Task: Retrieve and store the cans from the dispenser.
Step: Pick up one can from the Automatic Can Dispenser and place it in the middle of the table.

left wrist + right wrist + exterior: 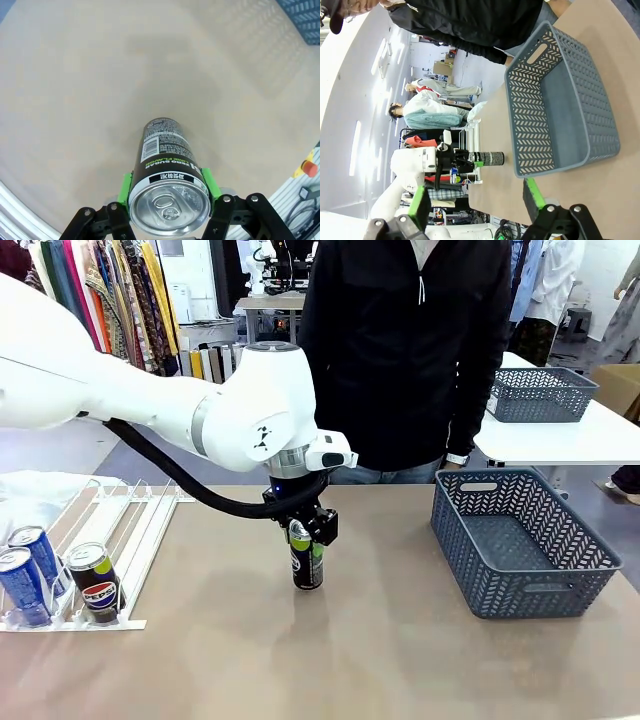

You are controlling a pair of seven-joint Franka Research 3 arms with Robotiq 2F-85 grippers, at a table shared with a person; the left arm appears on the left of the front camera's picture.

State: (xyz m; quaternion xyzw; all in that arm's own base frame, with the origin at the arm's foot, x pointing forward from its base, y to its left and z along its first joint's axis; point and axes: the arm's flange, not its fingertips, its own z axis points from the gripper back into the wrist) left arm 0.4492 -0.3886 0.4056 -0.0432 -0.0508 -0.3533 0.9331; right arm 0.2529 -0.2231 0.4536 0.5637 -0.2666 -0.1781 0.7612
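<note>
Front view: left gripper [305, 534] clamped on black can [307, 568], upright at middle of table [300, 665]. Well apart to its right: basket [520, 592], open top up. Empty right gripper [475, 196] spread wide, likely nearer basket.

Not much readable print here, just the cans

Front cam: I can read "PEPSI" in white on the black can [99, 590] at the front of the rack [150, 530]. The logos on the blue cans [25, 580] are too blurry for me. Left wrist cam shows the middle can [167, 160] close up: "ZERO SUGAR" in white, upside down from my angle, and next to it green lettering that looks like "LIME FLAVOR". The Korean strip [171, 178] by the rim I can't make out. The barcode [150, 146] digits and fine print are too small.
</note>
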